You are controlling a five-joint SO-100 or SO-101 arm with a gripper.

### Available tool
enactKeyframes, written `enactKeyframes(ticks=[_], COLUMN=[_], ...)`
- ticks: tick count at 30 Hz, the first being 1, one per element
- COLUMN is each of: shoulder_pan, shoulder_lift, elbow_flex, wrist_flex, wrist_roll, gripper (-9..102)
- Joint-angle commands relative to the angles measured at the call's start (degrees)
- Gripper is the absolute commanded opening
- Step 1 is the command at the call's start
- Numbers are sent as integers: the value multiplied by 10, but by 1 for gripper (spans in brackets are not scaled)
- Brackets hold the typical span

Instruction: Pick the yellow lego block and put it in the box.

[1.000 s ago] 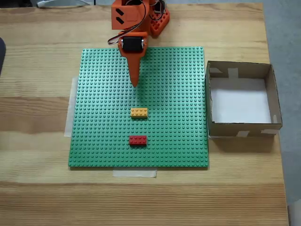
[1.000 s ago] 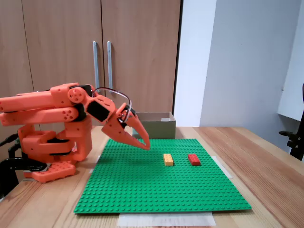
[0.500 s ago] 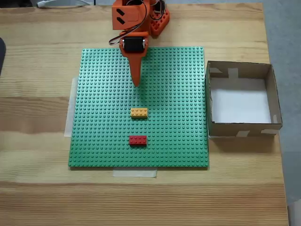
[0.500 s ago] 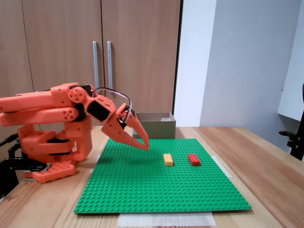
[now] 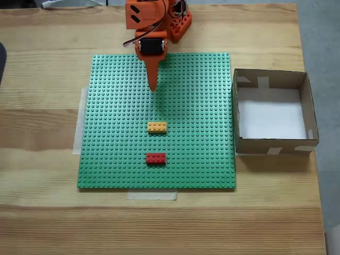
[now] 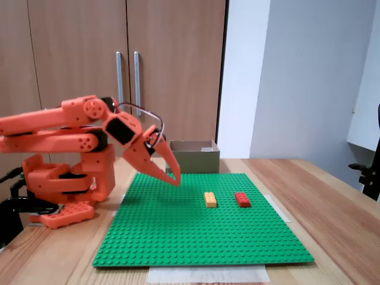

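The yellow lego block [image 5: 156,127] [image 6: 210,199] lies on the green baseplate [image 5: 117,149] [image 6: 178,231], near its middle. The box [image 5: 274,148] [image 6: 200,160] stands open-topped beside the plate, at the right in the top-down fixed view and behind the plate in the side fixed view; nothing lies on its white bottom. My orange gripper [image 5: 153,88] [image 6: 176,180] hangs above the plate, pointing down at it, well short of the yellow block. Its fingers are together with nothing between them.
A red brick [image 5: 155,158] [image 6: 242,199] sits on the plate just beyond the yellow one. The arm's orange base [image 6: 68,178] stands at the plate's far edge. Pale tape [image 5: 152,195] holds the plate to the wooden table [image 5: 48,212].
The gripper has lifted a little and drawn back toward the arm's base. The bricks and the box have not moved.
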Motion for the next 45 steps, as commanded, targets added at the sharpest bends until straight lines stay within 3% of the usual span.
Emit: enactKeyframes(ticks=[1, 11, 23, 36, 45], shoulder_pan=[0, -16, -14, -15, -25], shoulder_lift=[-50, -323, -567, -770, -889], elbow_flex=[-74, -305, -548, -700, -770], wrist_flex=[7, 65, 161, 227, 257], wrist_roll=[-4, 73, 54, 47, 76], gripper=[-1, -1, 0, 31, 35])
